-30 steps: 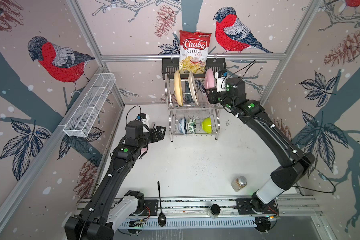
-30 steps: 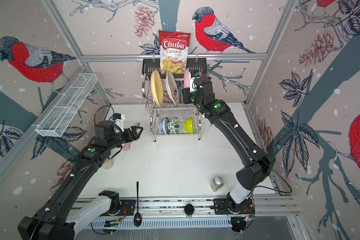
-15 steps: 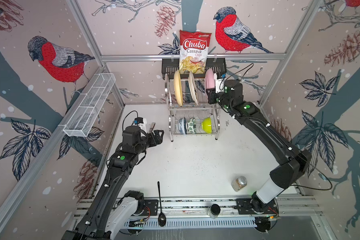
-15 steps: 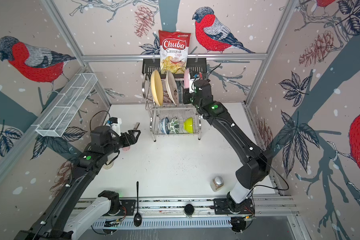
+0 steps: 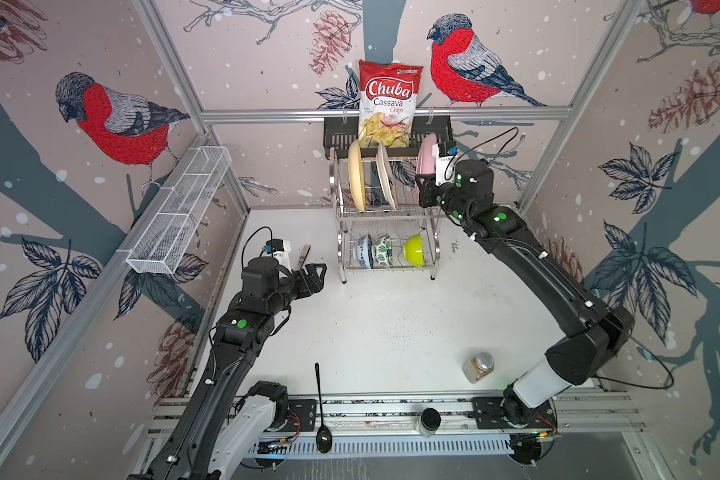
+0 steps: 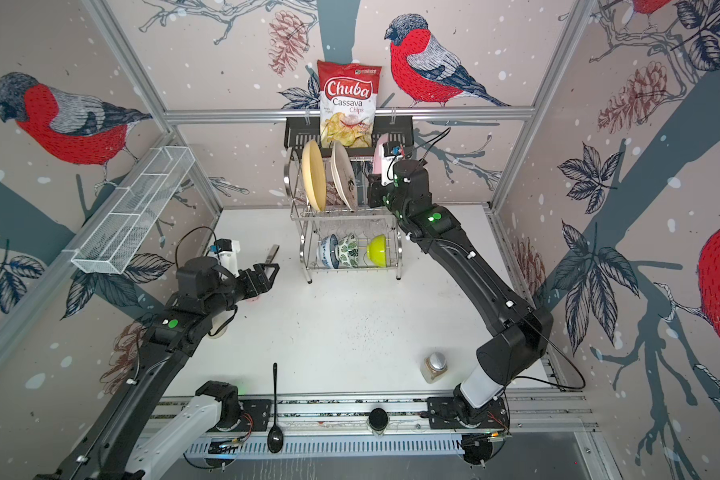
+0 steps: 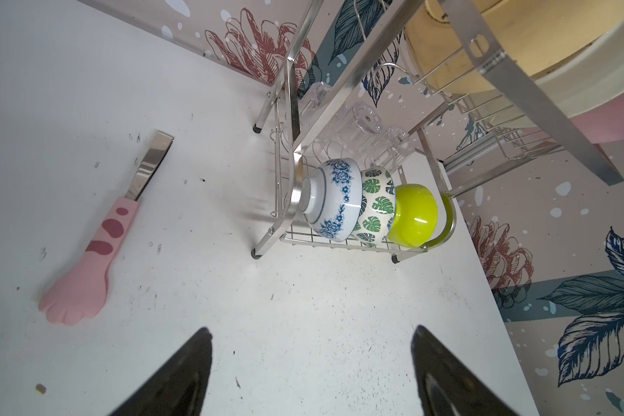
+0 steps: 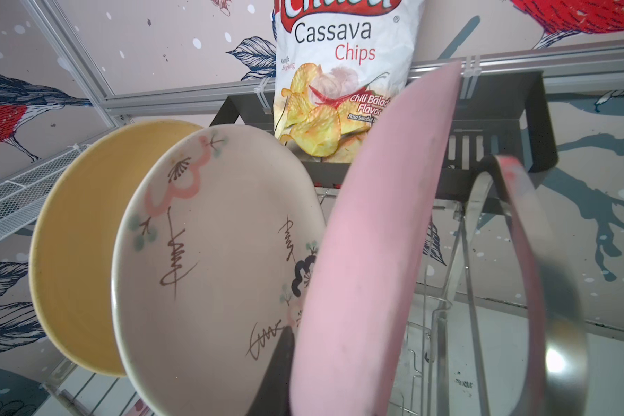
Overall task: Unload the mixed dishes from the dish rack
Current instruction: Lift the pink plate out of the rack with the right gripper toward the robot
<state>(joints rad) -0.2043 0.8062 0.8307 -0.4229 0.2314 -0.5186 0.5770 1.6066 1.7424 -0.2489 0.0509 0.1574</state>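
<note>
The dish rack (image 5: 385, 214) stands at the back of the table. On its upper tier a yellow plate (image 5: 356, 176), a cream doodled plate (image 5: 385, 174) and a pink plate (image 5: 425, 160) stand on edge. My right gripper (image 8: 339, 360) is shut on the pink plate (image 8: 375, 234); one finger (image 8: 281, 363) shows against its face and the other is hidden behind it. The lower tier holds a blue-white bowl (image 7: 334, 200), a green-leaf bowl (image 7: 375, 209), a lime bowl (image 7: 413, 216) and clear tumblers (image 7: 366, 129). My left gripper (image 7: 311, 335) hangs open over bare table, left of the rack.
Pink paw-shaped tongs (image 7: 98, 245) lie on the table left of the rack. A chips bag (image 5: 387, 104) sits in a black shelf (image 5: 441, 129) behind the rack. A spice jar (image 5: 479, 365), a black-lidded jar (image 5: 429, 420) and a black spoon (image 5: 321, 411) are near the front edge. A white mesh basket (image 5: 179, 208) hangs on the left wall.
My right gripper's jaws have closed onto the pink plate. My left gripper has drawn back a little from the rack, still open.
</note>
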